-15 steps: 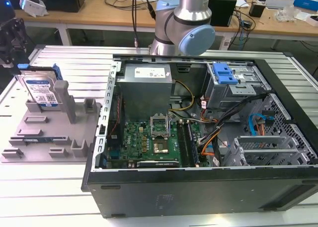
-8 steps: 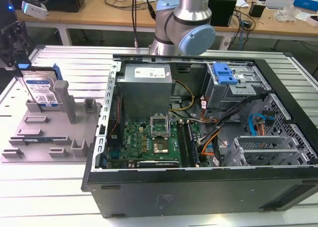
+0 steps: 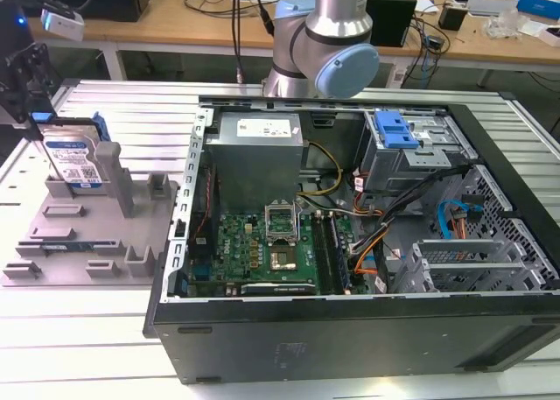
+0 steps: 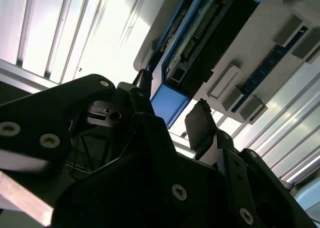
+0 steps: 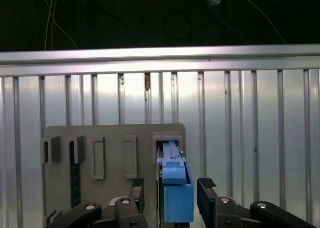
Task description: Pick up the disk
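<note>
Fingers (image 5: pixel 206 190) spread, one on each side of the disk (image 5: pixel 176 198). In the first wrist view I see a gap on both sides, wider on one than the other, so I log them as released with nothing gripped.

Disk stands on edge in a slot of the grey holder (image 5: pixel 115 133), with its blue rail (image 4: pixel 167 104) facing up toward the fingers. In the second wrist view that rail end sits between the two pads, and the disk's dark underside runs away from them.

In the exterior view the disk is upright at the holder's far end, on the exterior view's left, with its label facing the camera. The black gripper body hangs just above its top edge.

Holder lies flat on the slatted metal table (image 3: pixel 96 347), just beside the open PC case (image 3: pixel 350 347) on the exterior view's right. Arm (image 3: pixel 328 41) rises behind the case.
</note>
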Robot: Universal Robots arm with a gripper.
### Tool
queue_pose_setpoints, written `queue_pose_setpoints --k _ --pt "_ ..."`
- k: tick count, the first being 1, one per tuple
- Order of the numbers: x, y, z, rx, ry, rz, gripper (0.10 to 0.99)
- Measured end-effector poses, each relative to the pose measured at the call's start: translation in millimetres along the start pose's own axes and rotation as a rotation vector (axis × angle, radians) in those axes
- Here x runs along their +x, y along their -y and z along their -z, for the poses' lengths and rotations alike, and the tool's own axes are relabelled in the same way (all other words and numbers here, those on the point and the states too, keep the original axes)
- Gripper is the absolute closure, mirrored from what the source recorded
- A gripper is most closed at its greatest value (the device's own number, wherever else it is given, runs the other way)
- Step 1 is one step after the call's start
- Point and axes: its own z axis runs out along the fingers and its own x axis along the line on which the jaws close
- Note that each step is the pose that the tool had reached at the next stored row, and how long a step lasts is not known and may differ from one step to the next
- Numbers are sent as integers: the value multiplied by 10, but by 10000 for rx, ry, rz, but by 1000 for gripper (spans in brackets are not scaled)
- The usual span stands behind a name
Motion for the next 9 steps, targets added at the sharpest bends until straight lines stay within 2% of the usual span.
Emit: queue_pose_setpoints --k 9 --pt "-1 1 -59 -1 18 0 541"
